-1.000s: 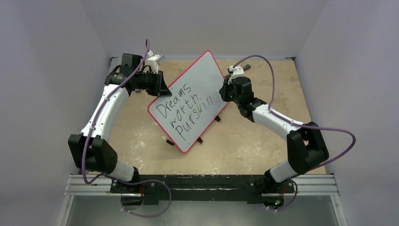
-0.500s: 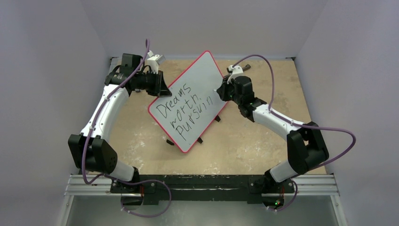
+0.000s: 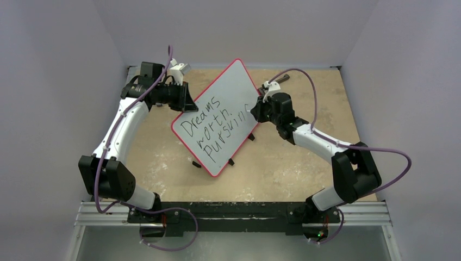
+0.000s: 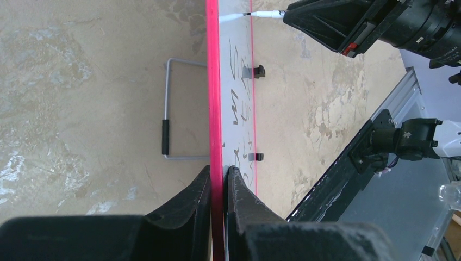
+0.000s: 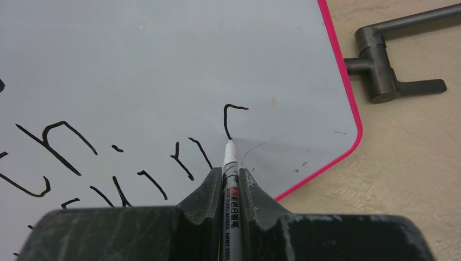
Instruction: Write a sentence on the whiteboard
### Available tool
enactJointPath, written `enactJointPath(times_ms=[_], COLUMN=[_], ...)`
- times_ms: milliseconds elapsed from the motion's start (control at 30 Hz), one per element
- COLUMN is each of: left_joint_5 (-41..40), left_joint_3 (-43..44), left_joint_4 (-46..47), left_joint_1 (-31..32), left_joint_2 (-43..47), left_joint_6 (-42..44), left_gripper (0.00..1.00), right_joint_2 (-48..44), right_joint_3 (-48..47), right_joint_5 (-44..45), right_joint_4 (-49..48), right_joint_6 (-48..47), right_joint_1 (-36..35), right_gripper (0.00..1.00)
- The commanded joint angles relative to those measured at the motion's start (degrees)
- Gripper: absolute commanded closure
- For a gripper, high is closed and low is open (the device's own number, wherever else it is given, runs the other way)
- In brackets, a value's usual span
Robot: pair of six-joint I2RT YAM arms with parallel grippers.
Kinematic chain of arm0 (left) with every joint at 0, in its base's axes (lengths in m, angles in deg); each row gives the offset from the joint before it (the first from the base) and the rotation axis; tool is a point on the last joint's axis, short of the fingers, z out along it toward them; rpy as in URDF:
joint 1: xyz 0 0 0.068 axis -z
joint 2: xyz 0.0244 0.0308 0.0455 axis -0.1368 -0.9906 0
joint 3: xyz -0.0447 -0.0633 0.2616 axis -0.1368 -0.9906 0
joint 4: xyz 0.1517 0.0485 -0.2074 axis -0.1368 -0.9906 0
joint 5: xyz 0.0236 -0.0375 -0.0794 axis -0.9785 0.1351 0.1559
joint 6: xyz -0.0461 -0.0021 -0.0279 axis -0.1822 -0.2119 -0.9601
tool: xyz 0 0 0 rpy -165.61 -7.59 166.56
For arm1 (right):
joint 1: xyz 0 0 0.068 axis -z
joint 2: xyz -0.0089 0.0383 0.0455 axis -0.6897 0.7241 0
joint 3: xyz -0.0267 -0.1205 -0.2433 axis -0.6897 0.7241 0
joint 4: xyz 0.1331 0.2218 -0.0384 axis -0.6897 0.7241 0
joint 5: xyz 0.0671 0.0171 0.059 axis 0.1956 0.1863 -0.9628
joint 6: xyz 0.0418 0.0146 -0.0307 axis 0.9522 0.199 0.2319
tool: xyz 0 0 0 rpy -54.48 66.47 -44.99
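The whiteboard [image 3: 231, 87], white with a red rim, stands tilted on the table. The sentence [image 3: 213, 126] fills its lower half in three black lines, about "Dreams worth pursuin". My left gripper [image 3: 188, 103] is shut on the board's left rim, and the left wrist view shows the rim [image 4: 213, 81] edge-on between the jaws of that gripper [image 4: 219, 176]. My right gripper [image 5: 230, 173] is shut on a white marker [image 5: 230, 160]. The marker's tip touches the whiteboard [image 5: 163, 49] at the foot of a fresh hooked stroke, just after the last letters [image 5: 179, 160].
A wire stand [image 4: 167, 114] props the board from behind, and black clips [image 4: 254, 71] sit on its lower edge. A dark metal handle [image 5: 380, 76] lies on the table beyond the board's right corner. Purple walls close in three sides, and a metal rail [image 3: 234, 212] runs along the near edge.
My right gripper has shifted slightly down along the board with the marker, adding a new hooked stroke after "pursuin". The left arm and the board have stayed still.
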Motion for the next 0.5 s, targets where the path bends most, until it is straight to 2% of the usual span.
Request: enactJointPath(times_ms=[0, 467], left_joint_5=[0.2, 0.1], left_joint_3=[1.9, 2.0], left_joint_4=[1.8, 1.7], left_joint_1=[0.8, 0.9], left_joint_2=[2.6, 2.5], left_joint_6=[2.2, 2.3], left_gripper=[1.00, 1.00], right_joint_2=[-1.5, 2.1], right_joint_3=[0.7, -5.1], right_joint_5=[-0.8, 3.6], right_joint_4=[-0.5, 1.6], right_joint_6=[0.0, -0.2], right_joint_1=[-0.2, -0.1], right_gripper=[1.00, 1.00])
